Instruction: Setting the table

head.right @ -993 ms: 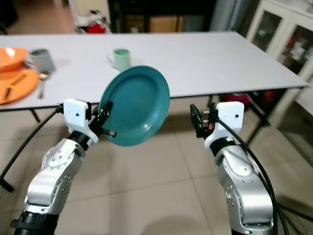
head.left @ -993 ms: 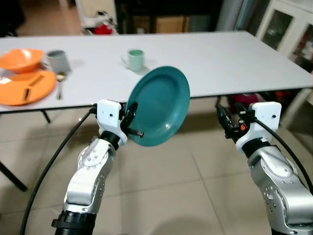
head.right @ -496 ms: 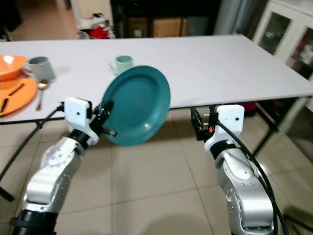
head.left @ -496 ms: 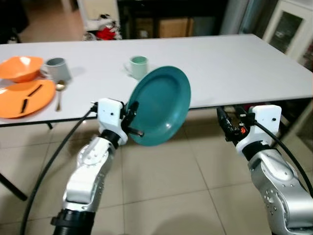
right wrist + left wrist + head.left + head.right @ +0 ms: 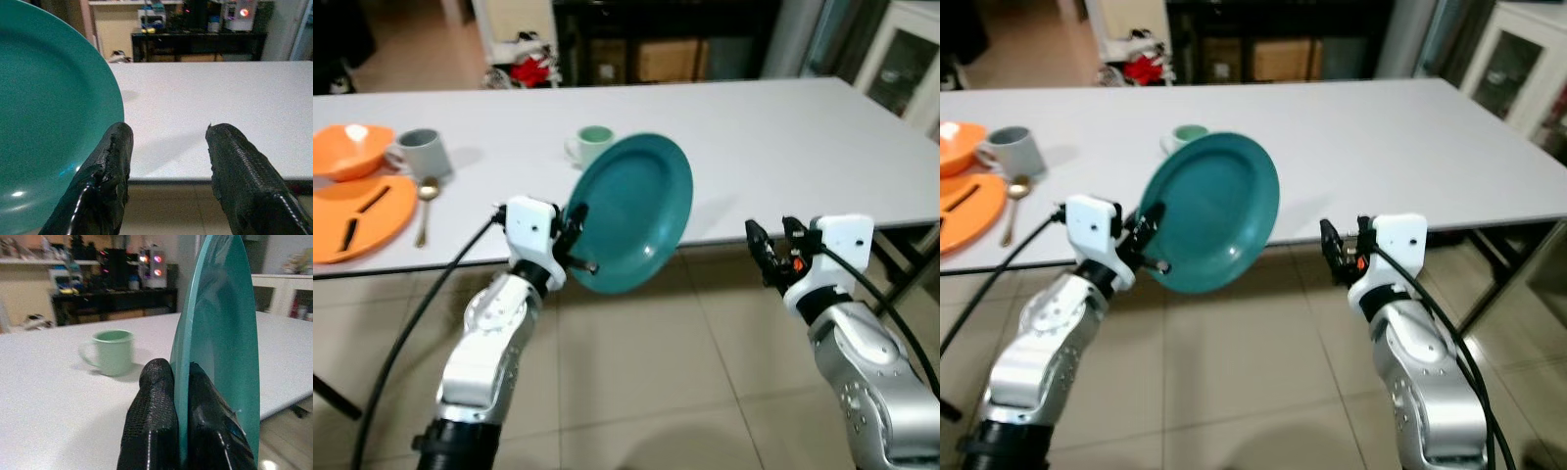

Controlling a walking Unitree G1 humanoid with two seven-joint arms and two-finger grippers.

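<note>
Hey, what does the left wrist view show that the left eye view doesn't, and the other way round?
Left wrist view alone: a close look at the left gripper, its jaws clamped on the edge of the teal plate.

Left eye view alone: the orange plate, orange bowl, grey mug and spoon on the table's left end, plus the right gripper, its jaws open, holding nothing.

Both: the plate, the green mug and the white table.

Both arms are jointed silver shells dotted with small dark screws, each ending in a boxy white wrist block. A thick black cable loops from each block back along the arm. The left pincer [image 5: 579, 238] and right pincer [image 5: 770, 257] have long, textured black fingers, with small orange-red marks at the right one's base.
</note>
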